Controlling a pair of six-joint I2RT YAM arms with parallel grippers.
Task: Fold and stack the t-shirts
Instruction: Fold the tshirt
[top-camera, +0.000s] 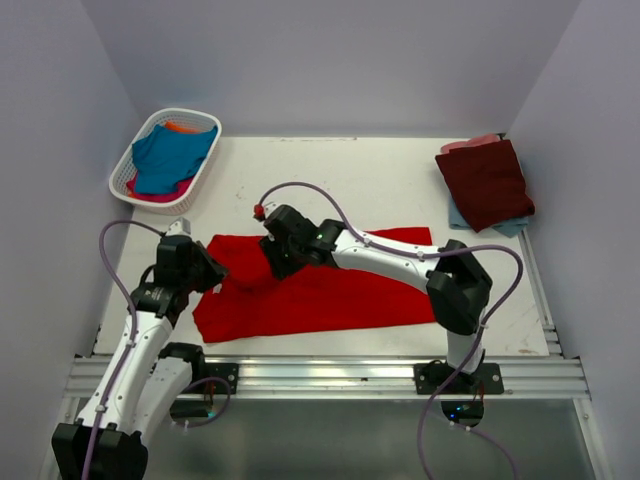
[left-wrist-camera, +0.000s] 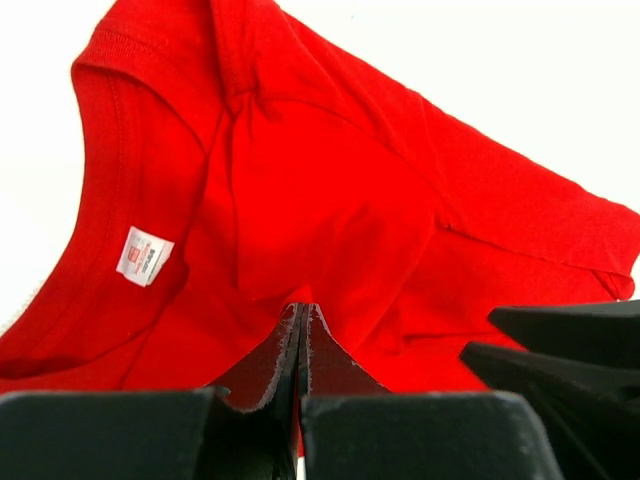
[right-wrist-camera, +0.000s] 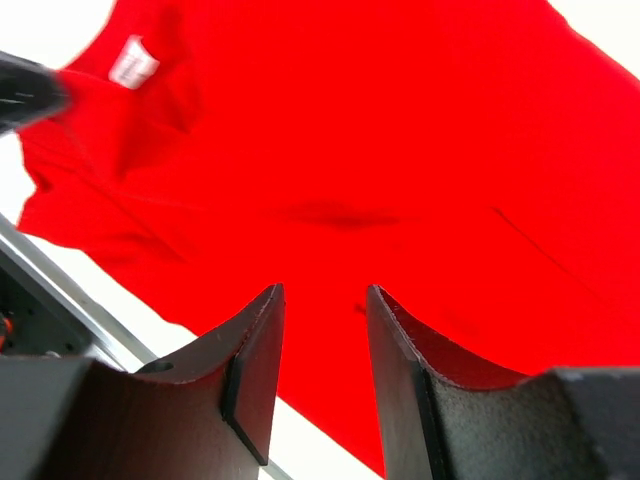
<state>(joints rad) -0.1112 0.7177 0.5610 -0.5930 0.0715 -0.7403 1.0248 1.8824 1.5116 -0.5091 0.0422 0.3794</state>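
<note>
Top external view: the red t-shirt (top-camera: 330, 295) is lying spread mid-table (top-camera: 400, 190), its left edge being pinched by the closed left gripper (top-camera: 213, 272). The right gripper (top-camera: 272, 266) is being poised over the cloth, fingers narrowly parted and gripping nothing. Should only one layer be caught, the fold risks being dragged askew.

Only one label in sight, a small white tag (left-wrist-camera: 145, 256) sewn inside the collar of the red t-shirt (left-wrist-camera: 330, 230), and its tiny print is too small and blurred to read.
</note>
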